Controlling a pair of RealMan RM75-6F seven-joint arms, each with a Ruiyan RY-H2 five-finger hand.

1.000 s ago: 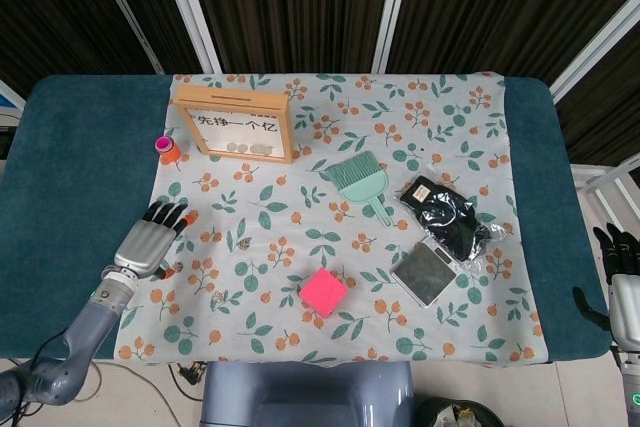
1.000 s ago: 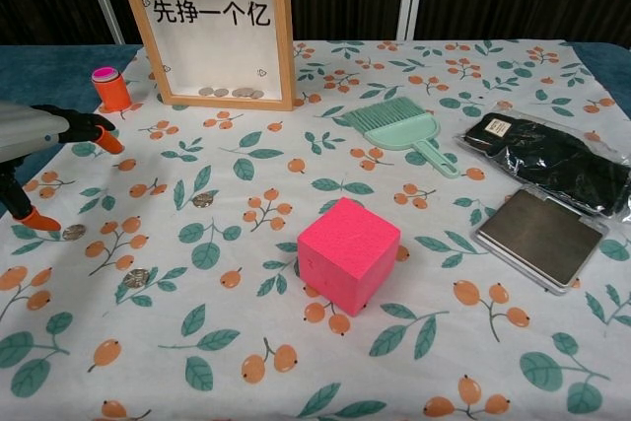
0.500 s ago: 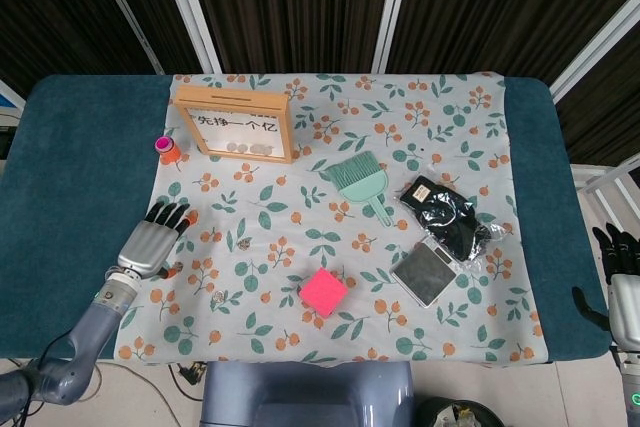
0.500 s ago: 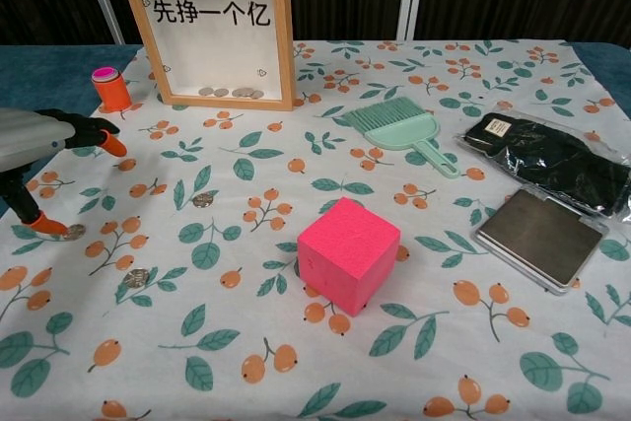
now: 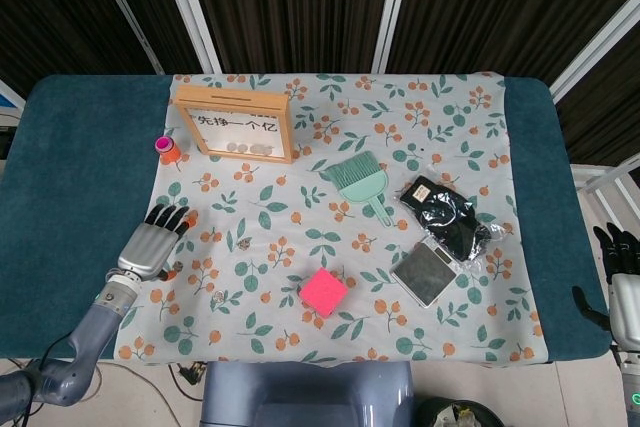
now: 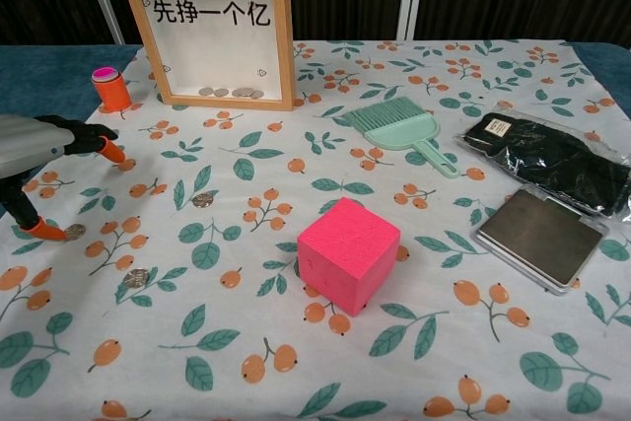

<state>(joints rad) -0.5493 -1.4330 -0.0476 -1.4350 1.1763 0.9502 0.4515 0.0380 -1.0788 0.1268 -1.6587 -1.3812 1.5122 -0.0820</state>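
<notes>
**Inspector:** Three coins on the floral cloth [image 6: 296, 362]. Where is the nearest coin [image 6: 74, 231]?

**Operator:** At nine o'clock from the pink cube [image 6: 348, 252], near the cloth's edge. A second coin [image 6: 136, 278] lies at five o'clock from it and a third coin [image 6: 202, 200] at two o'clock.

**Inspector:** Left hand [image 6: 35, 150]?

**Operator:** Spread and holding nothing. It is palm down and low over the cloth. The thumb tip is just beside the nearest coin, but I cannot tell whether they touch. The fingertips [image 6: 110, 152] point toward one o'clock.

**Inspector:** My judgement is that a flat coin on soft cloth needs the thumb and a finger closing low on opposite edges, slowly, without bunching the fabric.

**Operator:** The right hand [image 5: 625, 282] is off the table at four o'clock, with its fingers straight and nothing in it.
</notes>
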